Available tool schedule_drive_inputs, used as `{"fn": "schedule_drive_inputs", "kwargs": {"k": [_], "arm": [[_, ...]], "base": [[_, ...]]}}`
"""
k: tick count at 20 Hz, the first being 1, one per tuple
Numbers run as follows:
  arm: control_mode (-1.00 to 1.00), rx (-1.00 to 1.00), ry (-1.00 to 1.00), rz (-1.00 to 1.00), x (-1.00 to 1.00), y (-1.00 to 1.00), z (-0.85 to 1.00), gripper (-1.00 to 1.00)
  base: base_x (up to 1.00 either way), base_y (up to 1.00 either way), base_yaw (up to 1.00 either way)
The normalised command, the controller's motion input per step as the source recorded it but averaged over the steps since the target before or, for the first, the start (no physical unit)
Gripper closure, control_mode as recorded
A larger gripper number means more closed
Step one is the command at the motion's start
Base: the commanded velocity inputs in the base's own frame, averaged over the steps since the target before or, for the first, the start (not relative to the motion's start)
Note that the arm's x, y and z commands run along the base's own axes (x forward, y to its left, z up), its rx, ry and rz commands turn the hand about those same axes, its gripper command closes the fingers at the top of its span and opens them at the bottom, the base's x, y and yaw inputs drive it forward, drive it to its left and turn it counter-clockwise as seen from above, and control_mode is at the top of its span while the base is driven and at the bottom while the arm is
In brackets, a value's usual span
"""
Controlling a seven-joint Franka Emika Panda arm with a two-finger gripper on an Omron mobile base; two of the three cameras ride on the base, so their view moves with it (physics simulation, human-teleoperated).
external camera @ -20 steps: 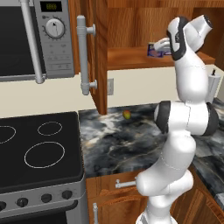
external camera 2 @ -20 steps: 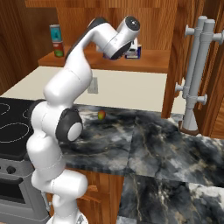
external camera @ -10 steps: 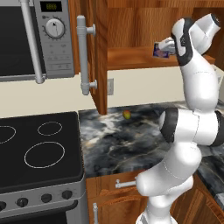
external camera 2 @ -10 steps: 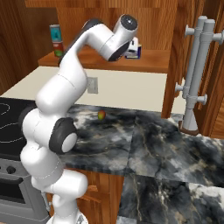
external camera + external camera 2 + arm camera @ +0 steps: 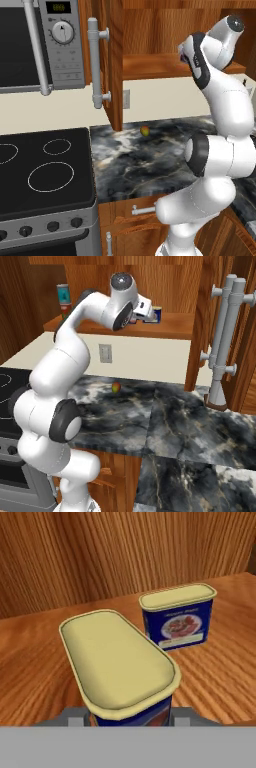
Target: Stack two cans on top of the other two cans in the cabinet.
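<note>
Wood cabinet shelf (image 5: 30, 662); pincer (image 5: 130, 719) grips near can (image 5: 120, 662), fingertips mostly hidden; second can (image 5: 177, 617) behind.

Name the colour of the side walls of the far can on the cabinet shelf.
Dark blue with a pale picture label, clearest in the hand view: far can.
</note>
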Motion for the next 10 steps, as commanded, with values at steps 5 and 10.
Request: {"fn": "schedule_drive_inputs", "kwargs": {"k": [5, 10], "arm": [[-1.00, 0.06, 0.00, -0.30, -0.03, -0.01, 0.18, 1.00], [-1.00, 0.09, 0.00, -0.21, 0.00, 0.00, 0.27, 1.00]], "base": [[0.00, 0.00, 0.00], [0.00, 0.00, 0.00]]}}
